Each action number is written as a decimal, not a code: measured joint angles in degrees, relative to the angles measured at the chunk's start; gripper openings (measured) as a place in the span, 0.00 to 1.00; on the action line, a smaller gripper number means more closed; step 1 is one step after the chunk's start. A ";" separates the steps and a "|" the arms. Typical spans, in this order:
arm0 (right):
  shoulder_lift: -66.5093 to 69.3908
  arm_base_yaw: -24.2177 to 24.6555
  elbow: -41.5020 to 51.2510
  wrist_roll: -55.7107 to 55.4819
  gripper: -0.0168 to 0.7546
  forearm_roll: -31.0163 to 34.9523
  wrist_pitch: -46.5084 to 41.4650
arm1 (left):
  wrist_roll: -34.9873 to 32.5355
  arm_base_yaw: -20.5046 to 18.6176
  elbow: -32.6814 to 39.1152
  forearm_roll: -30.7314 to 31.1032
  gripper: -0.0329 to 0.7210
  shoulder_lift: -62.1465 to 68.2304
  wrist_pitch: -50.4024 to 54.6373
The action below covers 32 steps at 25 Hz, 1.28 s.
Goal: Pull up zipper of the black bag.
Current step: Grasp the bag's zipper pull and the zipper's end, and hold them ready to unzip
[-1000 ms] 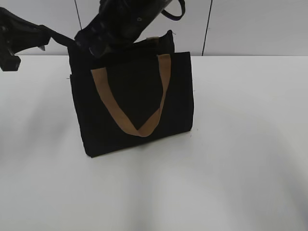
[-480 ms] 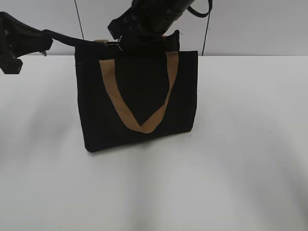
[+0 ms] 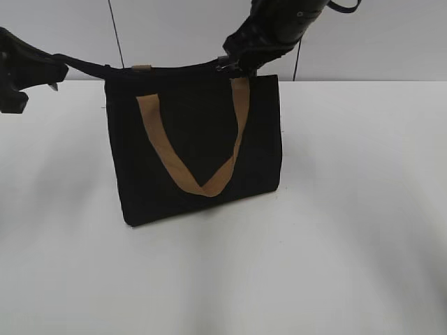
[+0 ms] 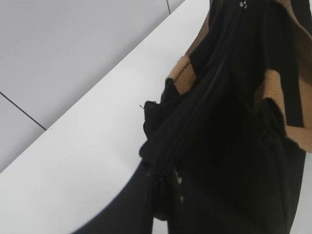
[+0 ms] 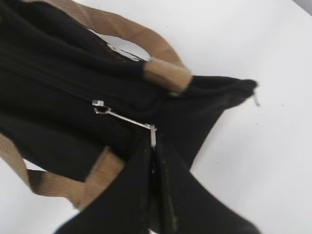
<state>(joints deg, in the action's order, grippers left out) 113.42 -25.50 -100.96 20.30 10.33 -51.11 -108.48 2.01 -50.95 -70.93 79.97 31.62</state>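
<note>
The black bag (image 3: pixel 199 150) stands upright on the white table (image 3: pixel 349 244), its tan handle hanging in a V on the front. My left gripper (image 3: pixel 59 66) is shut on the bag's top left end, where the zip track ends (image 4: pixel 163 187). My right gripper (image 3: pixel 234 64) is shut on the silver zipper pull (image 5: pixel 124 118) near the bag's top right corner, the pull stretched taut from the slider to my jaws (image 5: pixel 153 144). In the left wrist view the black bag (image 4: pixel 234 122) shows a closed zip track running away from the jaws.
A pale panelled wall (image 3: pixel 174 35) rises behind the table's back edge. Tan handle ends (image 5: pixel 165 73) lie beside the zip track. Open white table lies in front of the bag and to its right.
My right gripper has travelled right along the bag's top edge, from near the left end to the right corner, with the zipper pull. The bag top has straightened and the left gripper stayed.
</note>
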 joint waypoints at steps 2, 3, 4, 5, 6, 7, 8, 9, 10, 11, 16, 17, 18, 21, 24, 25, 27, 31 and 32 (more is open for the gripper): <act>0.00 1.15 0.00 -0.26 0.00 -0.52 -0.35 | 0.08 0.00 0.00 0.12 0.07 0.00 -0.17; -0.05 1.53 0.00 -0.25 0.00 -0.59 -0.40 | 0.08 0.00 0.00 0.19 0.07 0.00 -0.10; -0.05 1.83 0.00 -0.25 0.00 -0.59 -0.58 | 0.10 0.00 0.00 0.19 0.07 0.00 0.03; -0.12 1.94 0.00 -0.27 0.00 -0.81 -0.91 | 0.10 0.00 0.00 0.19 0.07 0.00 0.21; -0.17 2.06 0.00 -0.39 0.00 -1.19 -1.15 | 0.10 0.00 0.00 0.19 0.07 0.00 0.34; -0.19 2.12 0.00 -0.45 0.00 -1.60 -1.32 | 0.10 0.06 0.00 0.19 0.07 0.00 0.46; -0.19 2.12 0.00 -0.56 0.00 -2.04 -1.39 | 0.10 0.06 0.00 0.19 0.07 0.00 0.69; -0.23 2.12 0.00 -0.63 0.00 -2.47 -1.39 | 0.10 0.06 0.00 0.19 0.07 0.00 0.97; -0.30 2.12 0.00 -0.67 0.00 -2.73 -1.44 | 0.10 0.06 0.00 0.19 0.07 0.00 1.09; -0.36 2.12 0.00 -0.67 0.00 -3.03 -1.45 | 0.14 0.06 0.00 0.19 0.07 0.00 1.10; -0.41 2.12 0.00 -2.26 0.00 -5.38 -1.45 | 0.14 0.23 0.00 0.14 0.07 0.00 1.60; -0.41 2.12 0.00 -2.55 0.00 -5.52 -1.45 | 0.14 0.23 0.00 0.14 0.07 0.00 1.66; -0.41 2.12 0.00 -2.80 0.00 -5.59 -1.45 | 0.14 0.23 0.00 0.14 0.07 0.00 1.70; -0.41 2.12 0.00 -2.85 0.00 -5.64 -1.45 | 0.14 0.23 0.00 0.14 0.07 0.00 1.77; -0.68 2.12 0.00 -2.91 0.01 -5.70 -1.45 | 0.14 0.23 0.00 0.14 0.08 0.00 2.00; -1.02 2.12 0.00 -2.76 0.04 -5.70 -1.51 | 0.14 0.23 0.00 0.14 0.09 0.00 2.14; -2.03 2.56 0.00 -1.60 0.17 -6.67 -1.74 | 0.59 0.00 0.00 0.03 0.17 -0.12 1.79; -4.25 3.65 0.00 -1.26 0.62 -6.85 -1.98 | 6.63 -0.22 0.00 -1.90 0.62 -0.18 0.56; -4.55 3.65 0.00 -1.30 0.68 -6.69 -2.47 | 9.17 -0.22 0.00 -2.12 0.73 -0.24 0.25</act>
<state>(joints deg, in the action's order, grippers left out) 108.86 -21.86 -100.96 19.00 3.63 -53.58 -99.31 1.80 -50.95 -73.05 79.72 31.87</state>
